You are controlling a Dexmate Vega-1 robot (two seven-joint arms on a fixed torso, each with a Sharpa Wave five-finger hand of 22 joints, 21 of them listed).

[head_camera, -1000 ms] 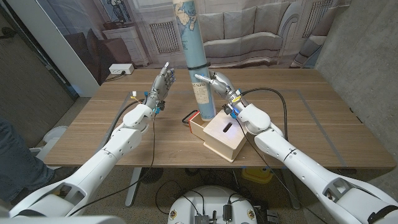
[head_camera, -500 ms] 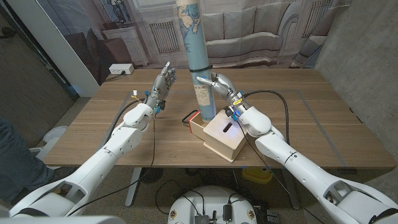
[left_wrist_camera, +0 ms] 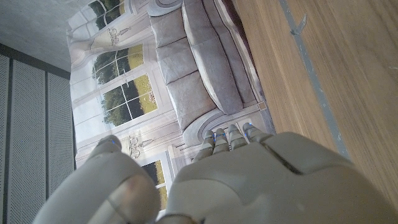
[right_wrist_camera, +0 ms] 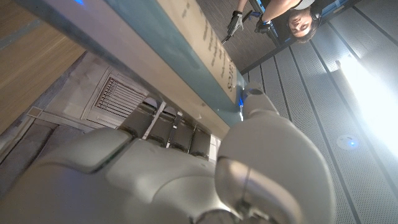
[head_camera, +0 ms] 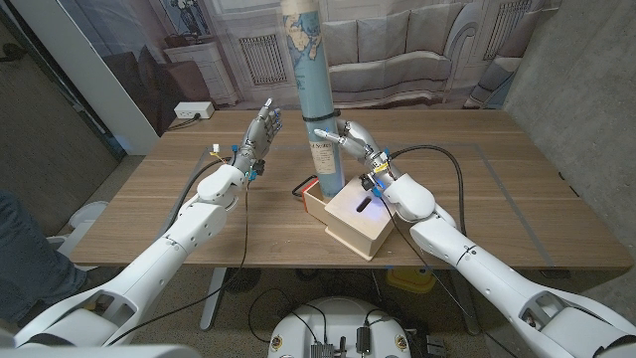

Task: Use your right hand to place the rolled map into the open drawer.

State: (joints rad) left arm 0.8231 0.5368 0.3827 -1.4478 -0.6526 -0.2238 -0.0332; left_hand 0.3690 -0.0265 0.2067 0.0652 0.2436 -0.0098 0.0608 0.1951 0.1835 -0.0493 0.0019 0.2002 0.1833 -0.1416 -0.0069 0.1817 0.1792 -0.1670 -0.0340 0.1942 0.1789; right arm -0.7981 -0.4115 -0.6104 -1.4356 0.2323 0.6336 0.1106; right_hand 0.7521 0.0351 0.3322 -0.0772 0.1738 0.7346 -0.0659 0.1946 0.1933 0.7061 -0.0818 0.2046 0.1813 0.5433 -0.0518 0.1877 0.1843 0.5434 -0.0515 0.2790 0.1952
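The rolled map (head_camera: 316, 109), a long blue-green tube with a printed label, stands almost upright. Its lower end is inside the open drawer (head_camera: 318, 202) of a small light wooden box (head_camera: 358, 221) at the table's middle. My right hand (head_camera: 352, 135) grips the tube at mid-height from its right side. In the right wrist view the map (right_wrist_camera: 186, 59) runs across just beyond the right hand (right_wrist_camera: 186, 174), whose fingers wrap it. My left hand (head_camera: 261, 127) is raised to the left of the map with fingers apart, holding nothing, and its palm (left_wrist_camera: 224, 180) shows in the left wrist view.
A small red-and-black object (head_camera: 302, 187) lies against the drawer's far left corner. A black cable (head_camera: 447, 164) loops over the table beside my right arm. A white power strip (head_camera: 192, 109) sits behind the table's far left corner. A person (right_wrist_camera: 292, 18) appears in the right wrist view.
My right hand has shifted slightly right and down with the map, which stays upright with its lower end in the drawer. The left hand has not moved.
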